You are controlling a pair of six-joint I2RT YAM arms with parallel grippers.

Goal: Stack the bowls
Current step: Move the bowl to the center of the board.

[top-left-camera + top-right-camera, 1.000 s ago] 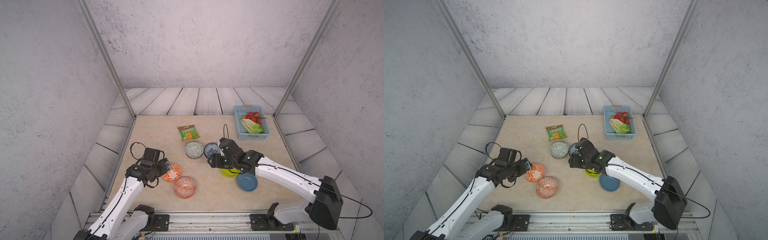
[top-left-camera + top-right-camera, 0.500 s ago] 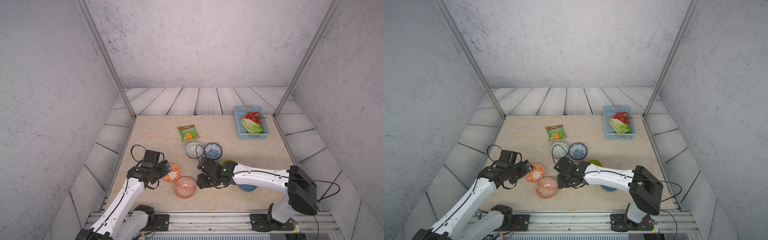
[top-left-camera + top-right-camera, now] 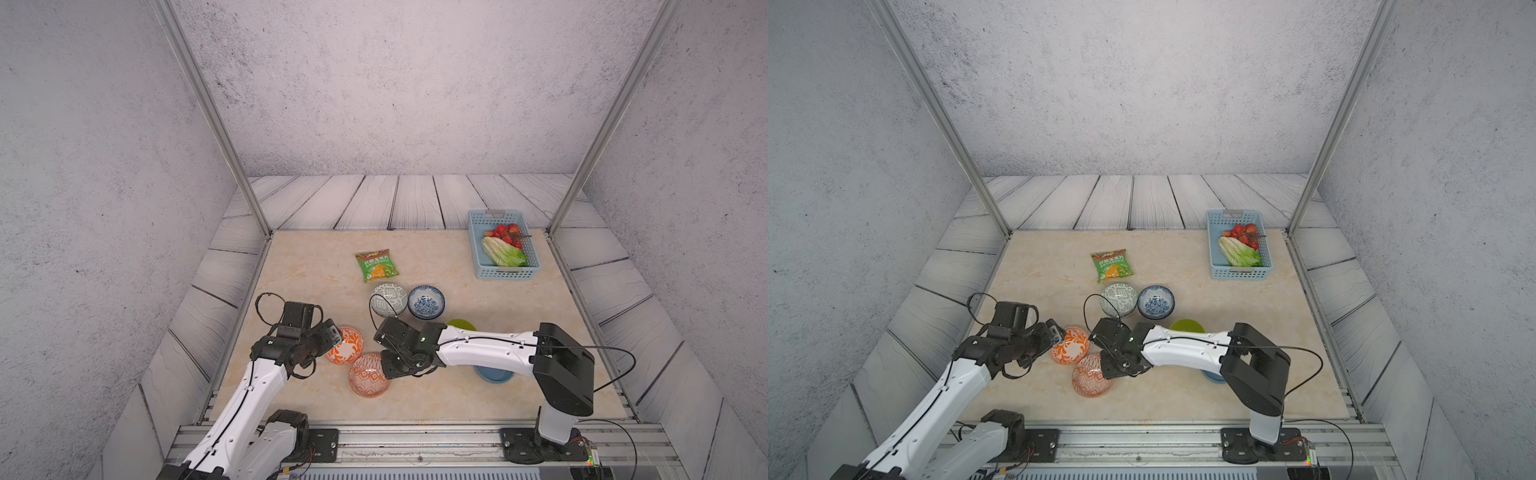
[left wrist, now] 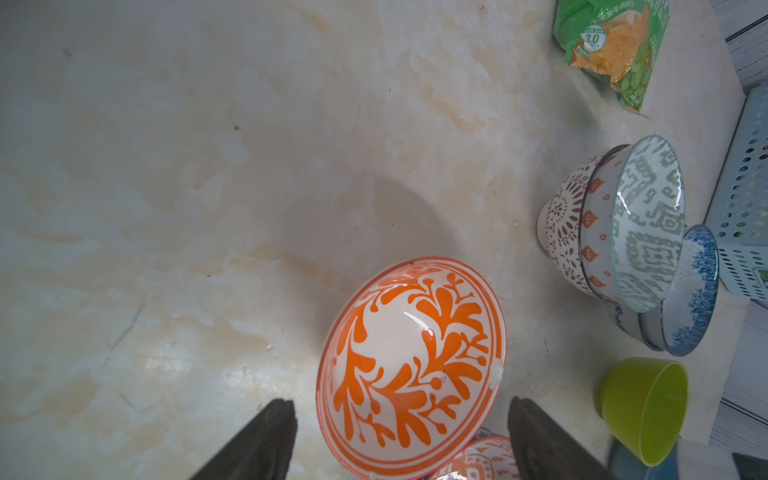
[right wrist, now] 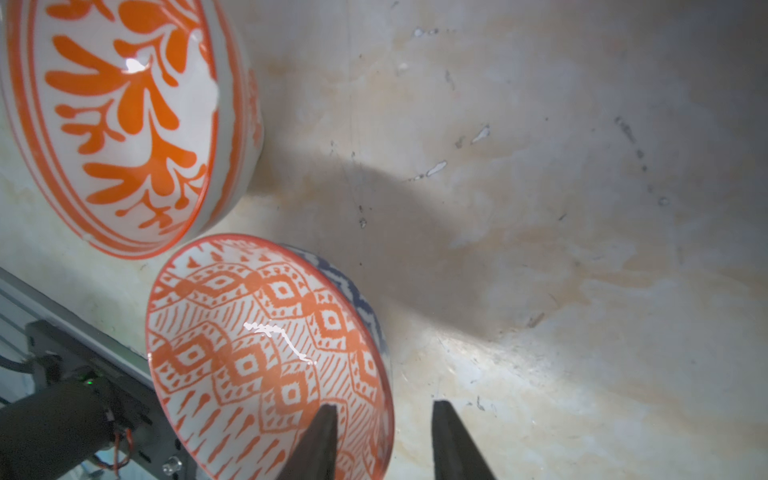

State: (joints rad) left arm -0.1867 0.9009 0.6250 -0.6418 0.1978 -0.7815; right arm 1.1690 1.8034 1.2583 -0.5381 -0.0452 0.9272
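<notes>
Bowls (image 3: 349, 351): round, glossy, boldly patterned

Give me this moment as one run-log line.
left end effector: open, beside orange leaf bowl | right end effector: closing, straddling rim of orange diamond bowl | phase: pre-grasp

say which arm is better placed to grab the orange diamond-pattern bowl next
Right. The right gripper straddles the rim of the diamond-pattern bowl, one finger inside, one outside. The left gripper stands open at the orange leaf-pattern bowl instead, so it would likely need to shift over.
</notes>
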